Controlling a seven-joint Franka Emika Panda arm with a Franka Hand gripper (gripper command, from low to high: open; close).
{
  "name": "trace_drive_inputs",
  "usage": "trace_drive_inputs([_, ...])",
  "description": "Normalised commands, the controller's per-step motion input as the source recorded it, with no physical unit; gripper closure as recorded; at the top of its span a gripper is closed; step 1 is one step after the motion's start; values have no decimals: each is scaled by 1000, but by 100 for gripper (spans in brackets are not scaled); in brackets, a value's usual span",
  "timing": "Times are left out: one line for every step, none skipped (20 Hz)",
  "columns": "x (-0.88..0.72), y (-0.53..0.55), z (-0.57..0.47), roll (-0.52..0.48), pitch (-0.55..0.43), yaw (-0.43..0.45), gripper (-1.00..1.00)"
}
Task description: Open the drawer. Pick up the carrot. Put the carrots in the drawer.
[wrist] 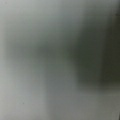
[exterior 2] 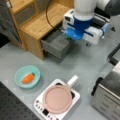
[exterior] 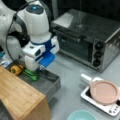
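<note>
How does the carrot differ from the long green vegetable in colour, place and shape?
The carrot is orange with a green tip; the green vegetable is green all over. The carrot lies in the teal bowl on the grey table, far from the end effector; the green vegetable lies in the open drawer, right under the end effector. The carrot looks short and stubby, the green vegetable longer. Both lie flat and neither is held.

So there's a steel toaster oven with black knobs at a front view's top right, and in both front views a pink round lid or pan sits on a white cooktop. A teal bowl sits close beside it. A yellow pepper-ish piece lies just beside a green vegetable, by the wooden top.
</note>
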Motion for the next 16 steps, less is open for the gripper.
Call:
trace_drive_inputs([-107, 216, -108, 49, -86, -173, -100])
trace_drive_inputs([-101, 218, -109, 50, -87, -175, -100])
trace_drive_inputs([-93, 223, -110, 52, -89, -179, -100])
trace_drive_inputs([-87, 225, -109, 53, -90, -181, -100])
trace_drive_inputs([-77, 231, -108, 54, -92, -187, -100])
trace_drive_inputs([-71, 233, -106, 54, -92, -189, -100])
trace_drive_inputs([-61, 244, -104, 53, -93, -195, -100])
trace_drive_inputs([-49, 261, -105, 52, -95, -201, -100])
trace_drive_inputs([-35, 280, -105, 50, -97, -209, -100])
trace_drive_inputs([-18, 299, -103, 50, -95, -215, -100])
trace_drive_inputs([1, 318, -97, 51, -90, -221, -100])
trace_drive_inputs([12, 327, -94, 51, -87, -217, -100])
trace_drive_inputs([30, 340, -83, 60, -77, -221, -100])
trace_drive_inputs([52, 356, -72, 61, -69, -219, -100])
trace_drive_inputs([63, 361, -65, 62, -66, -206, -100])
trace_drive_inputs([78, 366, -57, 63, -58, -198, -100])
